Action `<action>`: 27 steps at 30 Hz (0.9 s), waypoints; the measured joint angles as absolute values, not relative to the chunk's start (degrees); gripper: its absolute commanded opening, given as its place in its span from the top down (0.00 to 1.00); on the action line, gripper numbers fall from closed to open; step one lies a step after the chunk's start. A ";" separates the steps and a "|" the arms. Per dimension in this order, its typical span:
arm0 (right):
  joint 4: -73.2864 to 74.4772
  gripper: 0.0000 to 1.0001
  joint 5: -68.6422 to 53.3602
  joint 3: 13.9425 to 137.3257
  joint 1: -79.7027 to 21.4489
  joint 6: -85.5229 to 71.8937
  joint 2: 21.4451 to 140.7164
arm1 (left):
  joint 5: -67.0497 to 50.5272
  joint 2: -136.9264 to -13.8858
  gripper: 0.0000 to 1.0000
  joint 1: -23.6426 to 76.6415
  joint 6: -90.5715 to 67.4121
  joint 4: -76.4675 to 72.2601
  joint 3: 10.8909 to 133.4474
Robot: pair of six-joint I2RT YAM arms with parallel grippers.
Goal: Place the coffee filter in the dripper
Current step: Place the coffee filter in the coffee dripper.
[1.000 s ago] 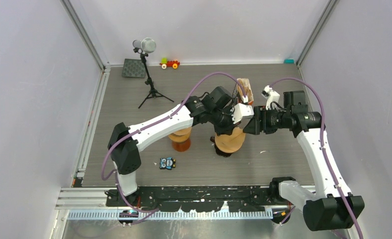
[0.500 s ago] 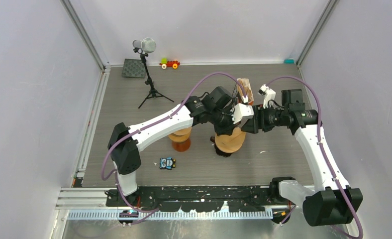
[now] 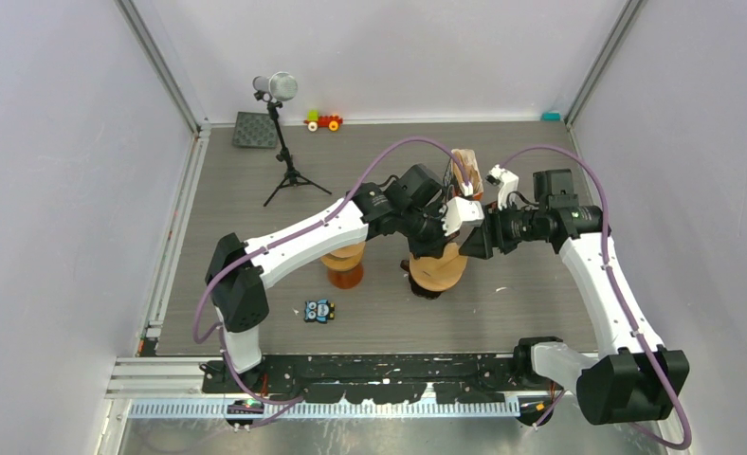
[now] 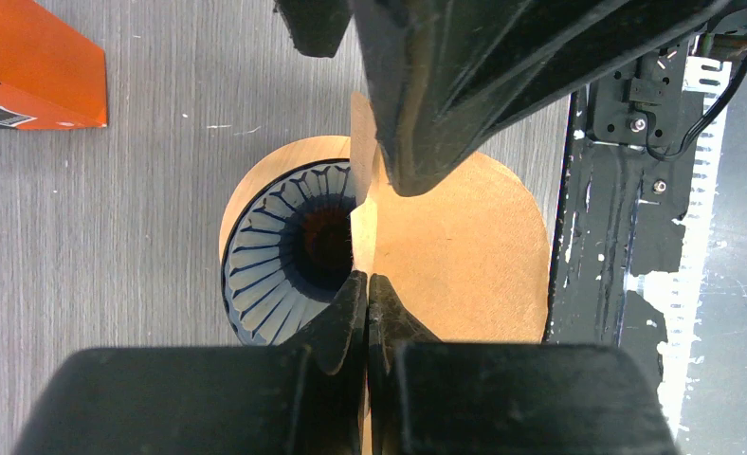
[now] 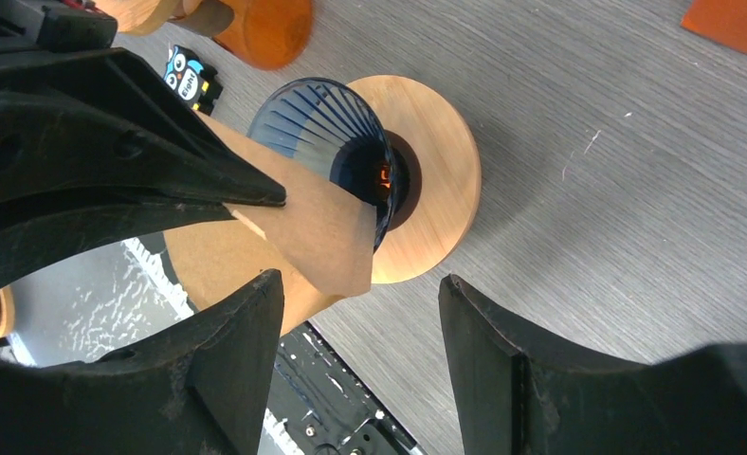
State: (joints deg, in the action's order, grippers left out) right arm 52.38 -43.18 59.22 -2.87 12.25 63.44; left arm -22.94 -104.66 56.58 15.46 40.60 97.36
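Brown paper, folded flat: the coffee filter (image 4: 455, 246) is pinched tight in my left gripper (image 4: 367, 284), hanging just above the ribbed, dark-blue dripper (image 4: 275, 256) on its round wooden base (image 5: 436, 180). My right gripper (image 5: 355, 294) stands wide, fingers either side of the filter's free corner. Grey wood-grain table (image 5: 588, 190) spreads beyond the base; the black edge rail (image 4: 616, 190) sits close.

The grey wood-grain table (image 3: 237, 190) carries a microphone tripod (image 3: 289, 180), a dark square pad (image 3: 255, 130) and a colourful toy (image 3: 323, 120) along its far side. A brown packet (image 3: 466, 169) stands near the middle. Nearer the front sit an orange-brown pot (image 3: 345, 272), a small owl figure (image 3: 319, 311) and the round wooden base (image 5: 446, 180) under the dripper (image 5: 327, 123).
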 measured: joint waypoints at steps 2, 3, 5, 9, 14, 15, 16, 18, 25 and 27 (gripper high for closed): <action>52.36 0.34 -43.18 59.22 -2.87 13.04 64.12 | -23.20 -104.66 1.00 56.58 15.46 40.60 97.36; 52.36 0.35 -43.16 59.22 -2.87 13.26 64.25 | -23.31 -104.66 1.00 56.58 15.46 40.60 97.36; 52.36 0.35 -43.27 59.22 -2.87 13.65 64.82 | -23.59 -104.66 1.00 56.58 15.49 40.60 97.36; 52.34 0.36 -43.86 59.24 -2.87 14.15 66.00 | -23.64 -104.66 1.00 56.58 15.53 40.60 97.36; 52.31 0.39 -44.71 59.27 -2.87 14.79 67.81 | -23.64 -104.66 0.98 56.58 15.66 40.60 97.36; 52.31 0.40 -44.86 59.27 -2.87 14.83 68.07 | -23.64 -104.66 0.98 56.58 15.66 40.60 97.36; 52.31 0.40 -45.01 59.27 -2.87 14.87 68.27 | -23.64 -104.66 0.96 56.58 15.68 40.60 97.36; 52.27 0.41 -45.23 59.27 -2.90 14.87 68.40 | -23.64 -104.66 0.93 56.58 15.68 40.60 97.36; 51.09 0.45 -45.30 59.27 -3.73 14.76 68.62 | -23.16 -104.66 0.71 56.58 15.73 40.58 97.36; 50.52 0.47 -45.23 59.27 -4.03 14.59 68.62 | -22.57 -104.66 0.66 56.58 15.77 40.56 97.36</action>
State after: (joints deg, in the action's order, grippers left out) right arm 50.52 -45.23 59.27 -4.03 14.59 68.62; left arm -22.57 -104.66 56.58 15.77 40.56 97.36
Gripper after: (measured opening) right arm 0.556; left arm 0.279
